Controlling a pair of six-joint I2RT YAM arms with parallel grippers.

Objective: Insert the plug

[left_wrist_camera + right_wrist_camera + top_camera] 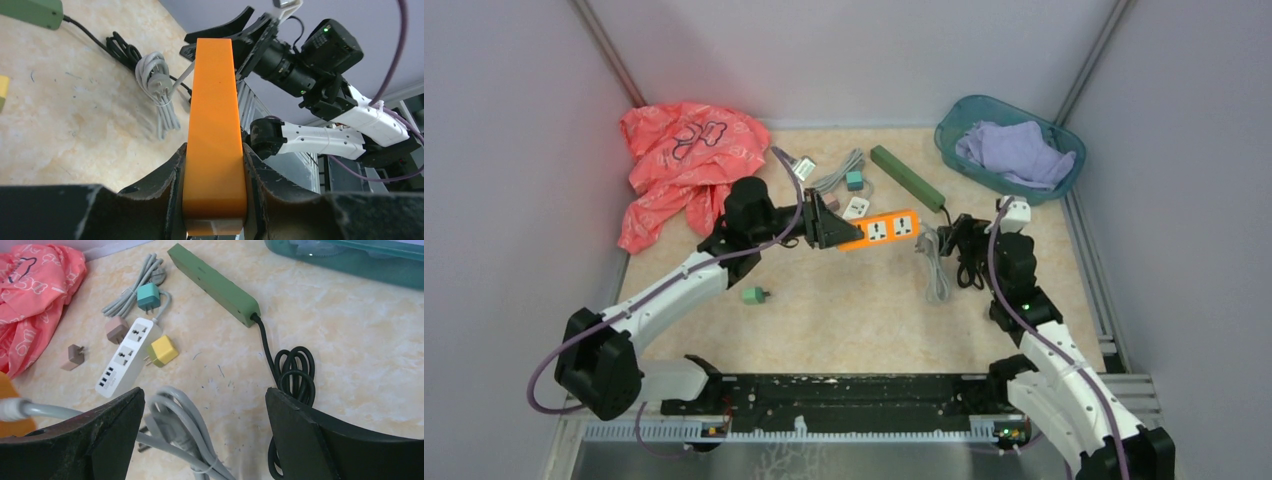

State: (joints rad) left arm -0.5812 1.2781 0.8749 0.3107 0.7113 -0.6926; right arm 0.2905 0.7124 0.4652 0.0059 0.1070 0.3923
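- Two arms meet near the table's middle in the top view, the left reaching in from 7 o'clock and the right from 5 o'clock.
- Left gripper (pixel 824 222) (pixel 214 160) is clenched on one end of the orange power strip (pixel 886 229) (pixel 214 100), both fingers pressed against its long sides. The strip is lifted, and its free end points to 3 o'clock, toward the right gripper (pixel 954 235) (pixel 205 430).
- Right gripper is released, its jaws spread wide and gripping nothing.
- Bundled grey cable (pixel 934 265) (pixel 175 415) with its plug (pixel 162 85) lies on the table at 5 o'clock from the strip's free end, seen between the right fingers in the wrist view.
- Green power strip (pixel 907 177) (pixel 212 282) lies at 12 o'clock from the orange one, its black cord coil (pixel 295 372) just beside the grey bundle.
- White power strip (pixel 127 355) with a yellow adapter (pixel 162 350) touching it sits behind the orange strip.
- Pink cloth (pixel 684 160) is at the table's 10 o'clock, a teal basket (pixel 946 140) at 2 o'clock.
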